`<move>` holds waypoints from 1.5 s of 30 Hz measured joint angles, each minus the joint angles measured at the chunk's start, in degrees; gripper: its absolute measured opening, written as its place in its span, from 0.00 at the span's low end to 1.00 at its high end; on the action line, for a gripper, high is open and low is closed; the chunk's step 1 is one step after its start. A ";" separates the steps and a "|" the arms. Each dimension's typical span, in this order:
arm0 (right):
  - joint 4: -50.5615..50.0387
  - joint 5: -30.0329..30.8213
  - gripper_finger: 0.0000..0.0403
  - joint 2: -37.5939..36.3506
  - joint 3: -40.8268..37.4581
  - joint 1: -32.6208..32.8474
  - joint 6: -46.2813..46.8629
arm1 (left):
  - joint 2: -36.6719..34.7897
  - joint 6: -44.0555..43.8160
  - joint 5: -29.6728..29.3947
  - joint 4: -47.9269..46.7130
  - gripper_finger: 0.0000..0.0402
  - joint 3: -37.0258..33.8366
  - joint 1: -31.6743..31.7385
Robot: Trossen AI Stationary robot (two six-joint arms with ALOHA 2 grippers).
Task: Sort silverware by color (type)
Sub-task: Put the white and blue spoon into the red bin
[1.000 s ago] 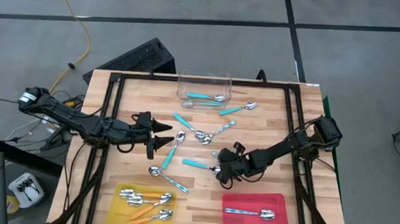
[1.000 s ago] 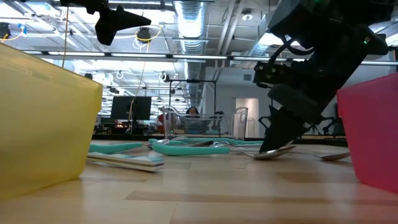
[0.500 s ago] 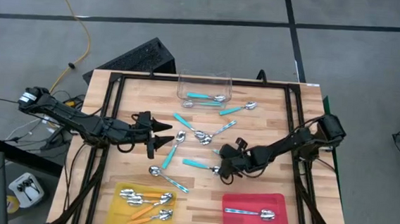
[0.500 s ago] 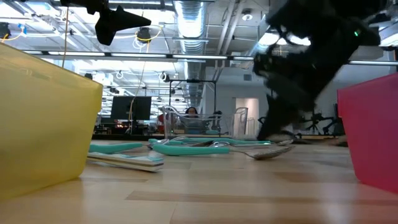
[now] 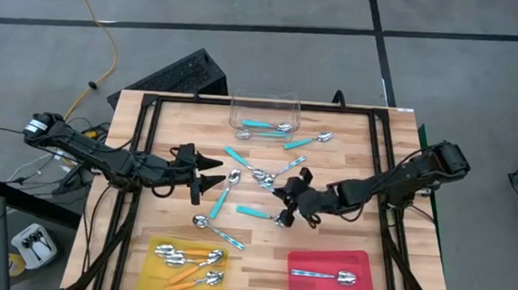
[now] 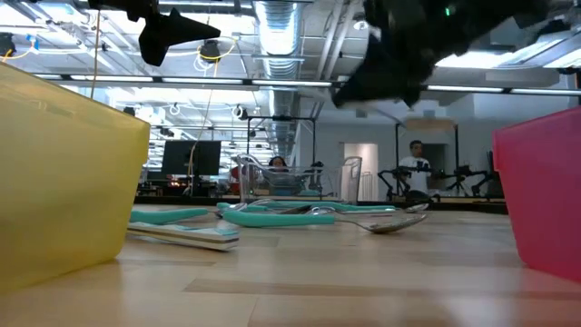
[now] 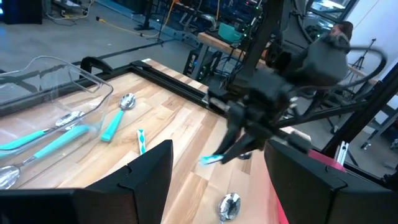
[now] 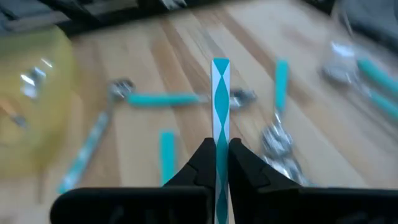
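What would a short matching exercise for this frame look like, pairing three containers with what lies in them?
Containers:
1. yellow tray
2. red tray
3. clear tub

Contents:
A. one spoon with a teal-and-white patterned handle
B. spoons with orange handles
C. spoons with teal handles

Pairs: 1-B, 2-A, 3-C.

Meanwhile the right gripper is shut on a teal-and-white spoon handle, raised above the table; the left gripper waits open near the table's left side.
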 joint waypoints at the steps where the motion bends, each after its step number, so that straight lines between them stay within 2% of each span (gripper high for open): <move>1: 2.13 -0.02 0.09 -0.09 0.00 0.33 -1.14 | 0.00 0.00 0.00 0.00 0.59 0.00 -0.01; 13: 21.48 -0.38 0.09 -0.10 0.00 6.55 -13.25 | 0.00 -0.28 0.02 0.00 0.59 0.00 -0.01; 17: 29.19 -3.40 0.09 0.29 0.07 9.66 -18.61 | 0.00 -0.28 0.02 0.02 0.59 0.00 0.01; 23: 31.99 -5.45 0.09 0.20 0.11 16.50 -21.60 | 0.00 -0.73 0.04 0.40 0.59 0.00 0.00; 27: 28.38 -3.24 0.09 -0.87 0.11 22.73 -15.95 | -0.01 -0.79 0.36 0.48 0.59 0.00 -0.01; 35: 18.85 5.38 0.10 -4.78 0.11 33.90 -2.25 | -0.02 -0.86 0.35 0.50 0.59 0.00 0.00; 41: 15.07 8.35 0.11 -5.12 0.11 39.85 7.48 | -0.02 -1.74 0.33 0.48 0.59 0.00 -0.01; 45: 6.66 12.41 0.11 -4.69 0.11 43.06 17.56 | -0.02 -1.89 0.30 0.48 0.59 0.00 -0.01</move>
